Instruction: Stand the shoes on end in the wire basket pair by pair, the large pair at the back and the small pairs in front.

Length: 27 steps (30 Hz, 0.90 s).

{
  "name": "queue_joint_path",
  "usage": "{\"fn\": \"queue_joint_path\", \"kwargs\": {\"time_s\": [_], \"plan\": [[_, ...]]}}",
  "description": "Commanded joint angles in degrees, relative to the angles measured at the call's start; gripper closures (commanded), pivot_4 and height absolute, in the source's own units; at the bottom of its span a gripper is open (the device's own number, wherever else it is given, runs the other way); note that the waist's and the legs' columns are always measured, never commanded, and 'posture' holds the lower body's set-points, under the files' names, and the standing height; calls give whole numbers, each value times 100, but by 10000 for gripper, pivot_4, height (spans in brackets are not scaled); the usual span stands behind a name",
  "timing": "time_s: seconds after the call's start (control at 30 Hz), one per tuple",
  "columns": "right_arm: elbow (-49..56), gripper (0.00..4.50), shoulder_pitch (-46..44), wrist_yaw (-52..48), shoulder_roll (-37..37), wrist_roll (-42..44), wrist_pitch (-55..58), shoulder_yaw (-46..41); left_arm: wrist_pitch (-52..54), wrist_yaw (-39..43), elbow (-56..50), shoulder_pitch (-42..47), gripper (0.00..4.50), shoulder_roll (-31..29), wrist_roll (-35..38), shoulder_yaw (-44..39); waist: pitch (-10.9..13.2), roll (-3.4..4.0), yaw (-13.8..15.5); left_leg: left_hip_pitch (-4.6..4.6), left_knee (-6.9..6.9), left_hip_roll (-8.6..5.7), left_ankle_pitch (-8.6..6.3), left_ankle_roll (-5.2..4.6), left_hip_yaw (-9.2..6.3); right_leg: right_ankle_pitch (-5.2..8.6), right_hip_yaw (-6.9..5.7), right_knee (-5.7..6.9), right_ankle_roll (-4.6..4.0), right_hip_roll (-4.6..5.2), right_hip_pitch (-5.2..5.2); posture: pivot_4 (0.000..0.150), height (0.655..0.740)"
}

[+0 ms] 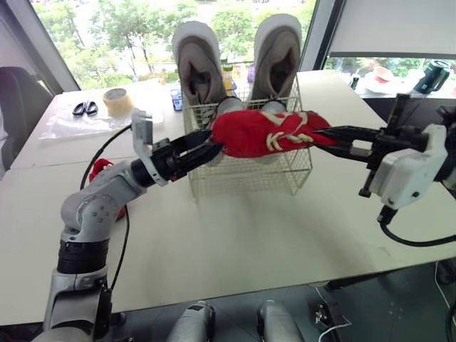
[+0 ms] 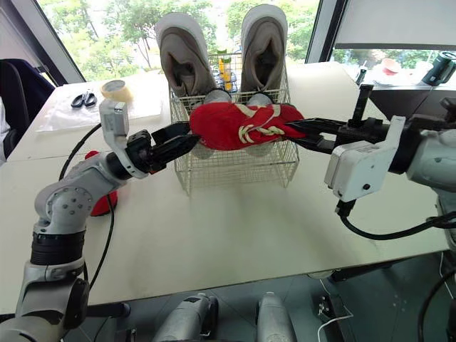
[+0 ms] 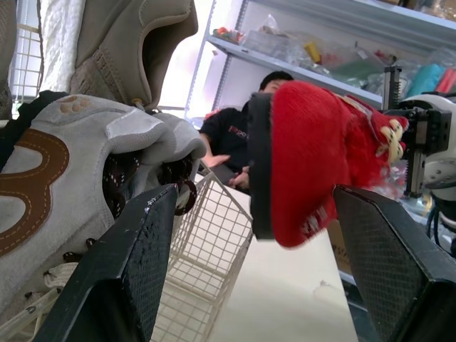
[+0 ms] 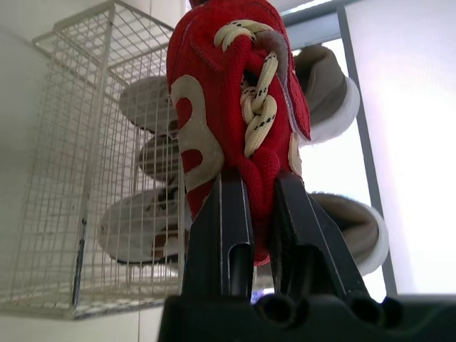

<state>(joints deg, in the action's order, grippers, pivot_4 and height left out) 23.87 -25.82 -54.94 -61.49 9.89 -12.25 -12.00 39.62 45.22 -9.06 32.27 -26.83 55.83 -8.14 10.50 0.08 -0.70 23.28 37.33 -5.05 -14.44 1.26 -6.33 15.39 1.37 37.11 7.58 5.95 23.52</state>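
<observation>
Placing a small pair seems under way: the right pincer (image 1: 322,135) pinches one end of the red shoe (image 1: 260,132), held level above the front of the basket (image 1: 242,177), with the left pincer (image 1: 208,148) spread around its other end, so it probably next needs tipping upright and lowering in.

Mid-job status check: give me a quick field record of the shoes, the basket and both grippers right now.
held shoe: red shoe, level in front of the wire basket
right gripper: shut on one end of it
left gripper: open around its other end
back of basket: large beige pair, on end
front of basket: small grey pair
outside basket: second red shoe on table, left of basket
</observation>
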Motion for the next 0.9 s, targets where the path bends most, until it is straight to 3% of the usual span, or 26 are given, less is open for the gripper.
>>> {"fn": "queue_joint_path", "kwargs": {"time_s": [0.03, 0.23, 0.43, 0.5, 0.57, 0.73, 0.9], "plan": [[17, 44493, -265, 15, 83, -7, -345, 111, 24, 26, -158, 121, 9522, 10, 151, -174, 0, 0, 9, 0, 1, 0, 0, 0, 0, 0, 0, 0, 0, 0, -1, 1500, 7400], [-115, 44493, -625, 11, 280, -133, -690, 489, 133, 76, -153, 159, 9522, 50, 235, -133, 0, 0, 3, 0, 0, 0, 1, 2, -1, 0, 0, 1, 0, 0, 1, 1500, 7400], [-320, 45000, -757, -89, 296, -155, -822, 623, 294, 105, -167, 160, 36980, 130, 381, -129, 0, 0, 7, 0, 0, 0, 1, 3, -1, 0, 0, 1, 0, 0, 1, 1500, 7400], [-360, 36246, -754, -71, 283, -122, -720, 588, 341, 82, -213, 120, 42000, 168, 446, -158, 0, 0, 5, 0, 0, 0, 1, 3, -1, 0, 0, 1, 0, -1, 1, 1500, 7400], [-364, 28062, -700, -57, 258, -71, -559, 528, 377, 23, -257, 94, 42022, 230, 514, -206, 0, 0, 5, 0, 0, 0, 1, 3, -2, 0, 0, 1, 0, -1, 1, 1500, 7400], [-64, 2134, -466, 244, 227, 1130, 1752, 75, 436, -285, -346, 14, 42025, 405, 813, -421, 0, 0, 14, 1, 1, 0, 1, 2, -5, 0, 0, 2, 0, 0, 1, 1500, 7400], [152, 976, -57, 680, 202, 3091, 4346, -782, 464, -662, -386, 17, 42025, 602, 1209, -663, 0, 0, 35, 2, 1, 0, 0, -1, -9, 0, -1, 1, -2, 3, 0, 1500, 7400]]}}
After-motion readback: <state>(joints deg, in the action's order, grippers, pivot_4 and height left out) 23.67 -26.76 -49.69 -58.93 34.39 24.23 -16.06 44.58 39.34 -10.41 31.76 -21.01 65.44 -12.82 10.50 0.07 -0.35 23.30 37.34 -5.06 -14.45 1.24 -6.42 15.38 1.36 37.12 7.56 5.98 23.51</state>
